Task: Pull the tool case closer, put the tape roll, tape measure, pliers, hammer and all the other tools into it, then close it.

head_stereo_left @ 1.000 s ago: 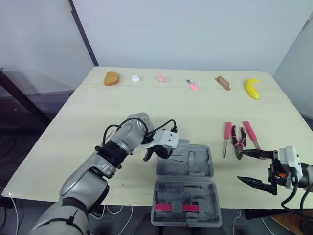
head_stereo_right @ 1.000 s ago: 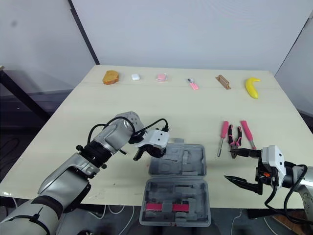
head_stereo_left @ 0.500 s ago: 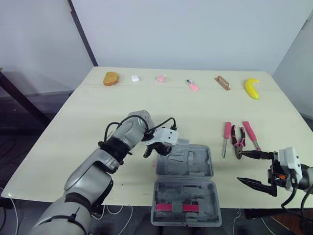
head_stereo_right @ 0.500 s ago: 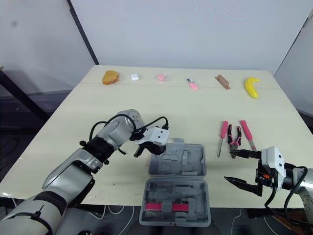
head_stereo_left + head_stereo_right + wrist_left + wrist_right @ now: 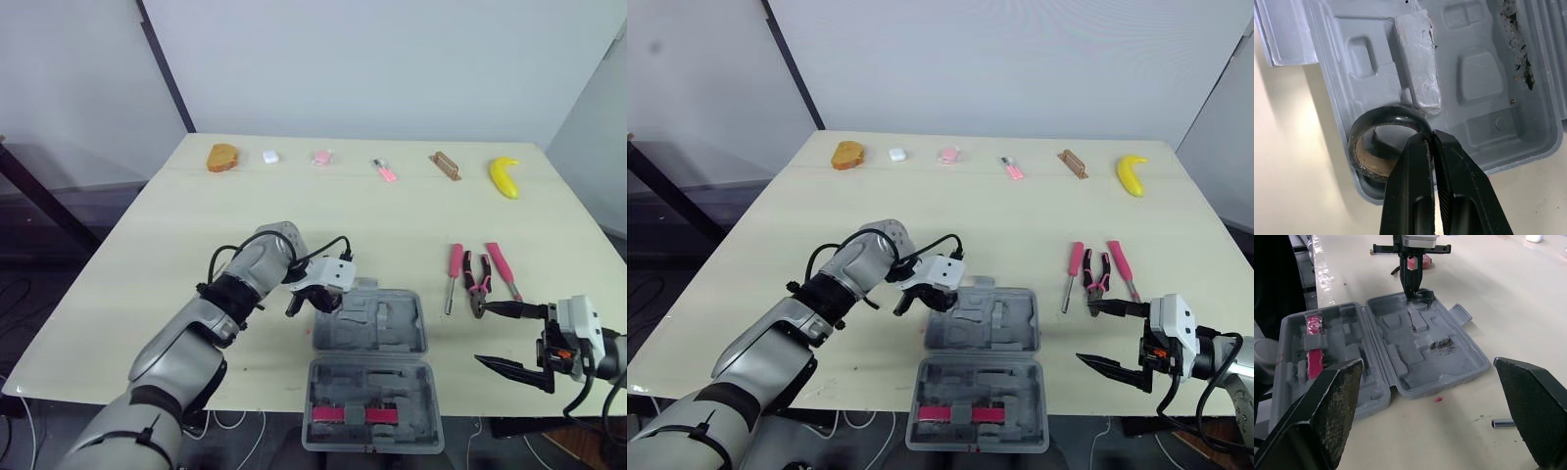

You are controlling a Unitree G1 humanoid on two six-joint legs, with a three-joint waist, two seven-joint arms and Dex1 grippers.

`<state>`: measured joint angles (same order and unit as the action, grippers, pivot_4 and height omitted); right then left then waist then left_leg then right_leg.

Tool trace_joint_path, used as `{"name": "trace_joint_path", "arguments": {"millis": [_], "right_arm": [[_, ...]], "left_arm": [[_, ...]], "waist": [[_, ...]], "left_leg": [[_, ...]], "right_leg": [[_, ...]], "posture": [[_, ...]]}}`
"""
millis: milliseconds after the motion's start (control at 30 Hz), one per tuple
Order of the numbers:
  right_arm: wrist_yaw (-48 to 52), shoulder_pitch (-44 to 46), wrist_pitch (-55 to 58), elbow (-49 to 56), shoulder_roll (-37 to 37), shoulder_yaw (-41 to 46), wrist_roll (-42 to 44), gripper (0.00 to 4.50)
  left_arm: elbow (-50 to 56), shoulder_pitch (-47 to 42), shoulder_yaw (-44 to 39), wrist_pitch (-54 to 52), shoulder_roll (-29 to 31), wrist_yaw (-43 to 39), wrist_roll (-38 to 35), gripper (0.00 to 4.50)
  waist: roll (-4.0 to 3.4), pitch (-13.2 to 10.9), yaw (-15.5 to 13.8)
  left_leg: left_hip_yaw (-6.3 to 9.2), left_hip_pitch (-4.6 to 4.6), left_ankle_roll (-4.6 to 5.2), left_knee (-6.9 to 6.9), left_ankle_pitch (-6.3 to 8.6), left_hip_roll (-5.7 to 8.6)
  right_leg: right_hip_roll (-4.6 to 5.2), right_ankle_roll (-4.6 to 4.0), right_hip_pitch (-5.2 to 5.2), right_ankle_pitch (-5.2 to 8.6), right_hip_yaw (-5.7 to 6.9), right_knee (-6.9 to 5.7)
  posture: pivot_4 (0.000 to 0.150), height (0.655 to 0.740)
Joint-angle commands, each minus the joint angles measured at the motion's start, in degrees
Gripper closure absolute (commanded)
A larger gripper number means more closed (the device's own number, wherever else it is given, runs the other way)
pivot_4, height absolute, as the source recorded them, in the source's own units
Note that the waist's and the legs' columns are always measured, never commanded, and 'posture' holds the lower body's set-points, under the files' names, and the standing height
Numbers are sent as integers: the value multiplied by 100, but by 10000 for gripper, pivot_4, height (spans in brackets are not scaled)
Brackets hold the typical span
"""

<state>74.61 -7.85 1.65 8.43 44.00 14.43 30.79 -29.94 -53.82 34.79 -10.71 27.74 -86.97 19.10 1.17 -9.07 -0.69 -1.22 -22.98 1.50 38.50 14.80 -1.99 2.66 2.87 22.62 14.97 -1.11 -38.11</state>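
The left gripper (image 5: 1431, 136) is pinched shut on the wall of the tape roll (image 5: 1376, 117), holding it at the left corner of the far half of the open tool case (image 5: 392, 328). The case lies at the middle of the counter's (image 5: 294, 215) near edge. The roll hangs partly over the case's wall, and whether it touches the tray cannot be told.

To do this step well, the roll probably needs nudging inward until it sits wholly inside the wall, clear of the raised moulded block (image 5: 1418, 63) beside it. Otherwise the case may not shut later. The fingers should then part and lift straight up, so neither one drags the ring back out.

The right gripper (image 5: 1087, 333) hovers wide open and empty near the counter's right near corner, well apart from the roll. Just beyond it lie the pliers (image 5: 478, 284), between two pink-handled screwdrivers (image 5: 455, 266). A pink-handled tool (image 5: 364, 414) already sits in the case's near half.

Along the far edge lie:
- a brown bun-like thing (image 5: 223, 157)
- a small white item (image 5: 271, 156)
- a pink item (image 5: 323, 156)
- a brown block (image 5: 446, 165)
- a banana (image 5: 505, 177)

None of them stands in the way.
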Motion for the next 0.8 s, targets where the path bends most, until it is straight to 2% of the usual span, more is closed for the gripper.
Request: {"name": "trace_joint_path", "arguments": {"millis": [33,367,500,533,567,600,667,733,800], "right_arm": [[7,21,-123,102,62,139,28,0],[8,22,-174,64,62,138,14,0],[-3,17,-191,70,48,131,6,0],[-7,15,-192,74,43,129,7,0],[-12,10,-197,76,37,127,3,0],[-14,5,-198,81,35,125,2,0],[-21,2,-198,85,32,124,3,0],[-24,0,-207,80,30,124,0,0],[-26,-3,-222,66,33,129,-10,0]], "left_arm": [[-43,-36,33,72,17,-9,56,44615],[-133,-53,28,102,-32,33,85,44615],[-168,-74,16,138,-56,61,113,32313],[-189,-87,14,175,-68,82,128,24234],[-226,-107,6,238,-89,147,144,23169],[-247,-121,7,284,-94,172,158,19334],[-270,-138,16,348,-89,159,171,8283],[-258,-142,10,366,-85,101,163,250],[-227,-161,-6,385,-90,62,157,250]], "waist": [[0,0,0],[0,0,0],[0,0,-1],[0,0,-1],[0,0,-1],[0,0,-1],[0,0,-1],[0,0,-7],[0,0,-5]], "left_leg": [[0,0,0,0,0,0],[0,0,0,0,0,0],[0,0,0,0,0,0],[0,0,0,0,0,0],[0,0,0,0,0,0],[0,0,0,0,0,0],[0,0,0,1,0,0],[0,1,0,1,0,0],[1,1,0,2,0,1]], "right_leg": [[0,0,0,0,0,0],[0,0,0,0,0,0],[0,0,0,0,0,-1],[0,0,0,0,0,0],[0,0,0,0,0,0],[0,0,0,0,0,0],[0,0,0,0,0,-1],[0,0,0,0,0,-2],[0,0,-1,0,1,-2]], "posture": [[1500,7400],[1500,7400],[1500,7400],[1500,7400],[1500,7400],[1500,7400],[1500,7400],[1500,7400],[1500,7400]]}}
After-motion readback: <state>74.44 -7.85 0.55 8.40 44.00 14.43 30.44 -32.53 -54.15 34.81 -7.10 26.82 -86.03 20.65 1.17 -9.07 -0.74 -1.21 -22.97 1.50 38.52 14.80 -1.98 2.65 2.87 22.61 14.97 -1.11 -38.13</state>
